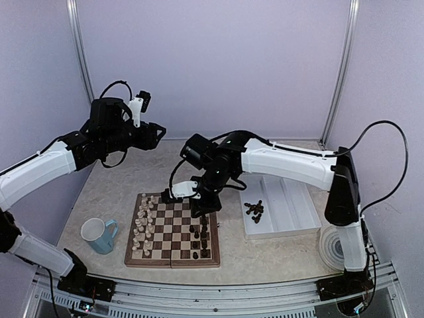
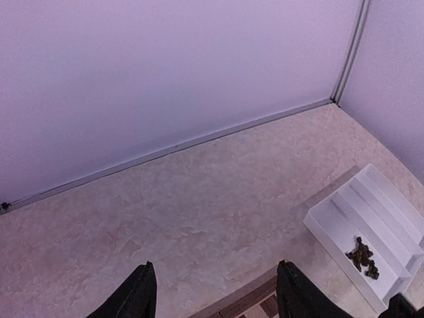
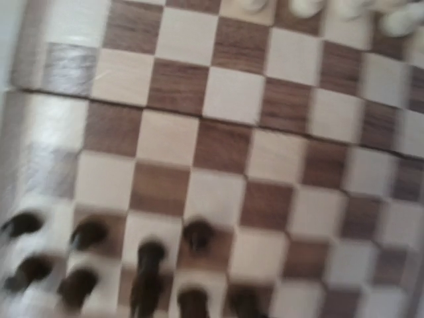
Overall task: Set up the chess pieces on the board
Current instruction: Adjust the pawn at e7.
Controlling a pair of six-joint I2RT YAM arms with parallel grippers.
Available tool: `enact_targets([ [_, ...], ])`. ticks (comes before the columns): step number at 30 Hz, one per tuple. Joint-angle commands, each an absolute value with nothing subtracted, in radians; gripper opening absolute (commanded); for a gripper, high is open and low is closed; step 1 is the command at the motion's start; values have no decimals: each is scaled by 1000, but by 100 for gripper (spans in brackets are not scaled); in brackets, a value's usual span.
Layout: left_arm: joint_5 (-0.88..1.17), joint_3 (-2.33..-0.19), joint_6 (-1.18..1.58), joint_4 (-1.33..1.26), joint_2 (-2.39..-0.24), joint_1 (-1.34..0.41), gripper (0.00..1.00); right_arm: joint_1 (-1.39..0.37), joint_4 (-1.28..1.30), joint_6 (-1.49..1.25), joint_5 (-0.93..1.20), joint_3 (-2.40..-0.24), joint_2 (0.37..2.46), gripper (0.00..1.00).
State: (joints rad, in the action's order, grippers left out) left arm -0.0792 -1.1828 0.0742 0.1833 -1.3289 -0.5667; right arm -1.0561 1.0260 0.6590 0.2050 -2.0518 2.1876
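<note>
dark chess pieces (image 1: 254,211) in the white tray (image 1: 291,205) lie frame-right of the right gripper (image 1: 204,208), the nearer one; its opening i cannot tell. left gripper (image 2: 216,275) gapes empty.

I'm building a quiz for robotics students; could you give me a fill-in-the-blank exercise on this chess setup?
The loose dark chess pieces lie in the white ____.
Left of the chessboard stands a light-blue ____.
The cream-white pieces fill the chessboard's ____ side in the top view.
The left gripper holds ____.
Missing words: tray; mug; left; nothing.
</note>
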Motion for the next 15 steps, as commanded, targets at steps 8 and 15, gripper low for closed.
enact_targets([
  [8, 225, -869, 31, 342, -1226, -676, 40, -687, 798, 647, 379, -1564, 1676, 30],
  [15, 157, -860, 14, 371, -1371, -791, 2, -577, 699, 608, 441, -1428, 1623, 30],
])
